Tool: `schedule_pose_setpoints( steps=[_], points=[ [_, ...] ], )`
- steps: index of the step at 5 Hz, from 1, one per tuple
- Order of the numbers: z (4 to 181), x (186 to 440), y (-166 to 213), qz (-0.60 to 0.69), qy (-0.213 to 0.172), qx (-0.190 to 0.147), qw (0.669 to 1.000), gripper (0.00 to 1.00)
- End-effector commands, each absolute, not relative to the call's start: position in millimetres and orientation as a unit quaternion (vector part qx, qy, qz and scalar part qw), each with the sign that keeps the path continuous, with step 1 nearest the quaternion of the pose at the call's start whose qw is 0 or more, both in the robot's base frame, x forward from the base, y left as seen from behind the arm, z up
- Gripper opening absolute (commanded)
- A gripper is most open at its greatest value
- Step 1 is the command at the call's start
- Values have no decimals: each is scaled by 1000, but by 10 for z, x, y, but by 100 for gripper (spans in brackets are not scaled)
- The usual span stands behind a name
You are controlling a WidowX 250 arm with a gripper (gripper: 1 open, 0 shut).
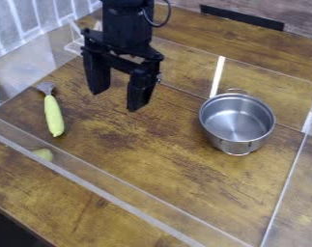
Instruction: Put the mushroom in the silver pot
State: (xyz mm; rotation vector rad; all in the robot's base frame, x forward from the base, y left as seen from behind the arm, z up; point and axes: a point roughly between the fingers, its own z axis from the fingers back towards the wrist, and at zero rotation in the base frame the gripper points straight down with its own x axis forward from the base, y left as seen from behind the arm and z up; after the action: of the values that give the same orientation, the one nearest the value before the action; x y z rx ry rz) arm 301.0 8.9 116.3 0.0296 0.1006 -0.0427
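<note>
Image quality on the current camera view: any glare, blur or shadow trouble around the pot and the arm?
Camera view: low-resolution and soft overall; bright highlights on the steel pot; black gripper dark, but its fingers clearly separate; pale streak on the wood beside the pot; clear panel shows whitish edges, and the small pale blob seen through it lacks detail.
</note>
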Motion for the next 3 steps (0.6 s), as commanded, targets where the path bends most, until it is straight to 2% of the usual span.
schedule_pose_setpoints(
  steps=[1, 3],
  points=[
    [1278, 3091, 195, -11, 25, 21, 999, 100],
    [1218, 3119, 248, -8, 30, 25, 999, 100]
  ],
)
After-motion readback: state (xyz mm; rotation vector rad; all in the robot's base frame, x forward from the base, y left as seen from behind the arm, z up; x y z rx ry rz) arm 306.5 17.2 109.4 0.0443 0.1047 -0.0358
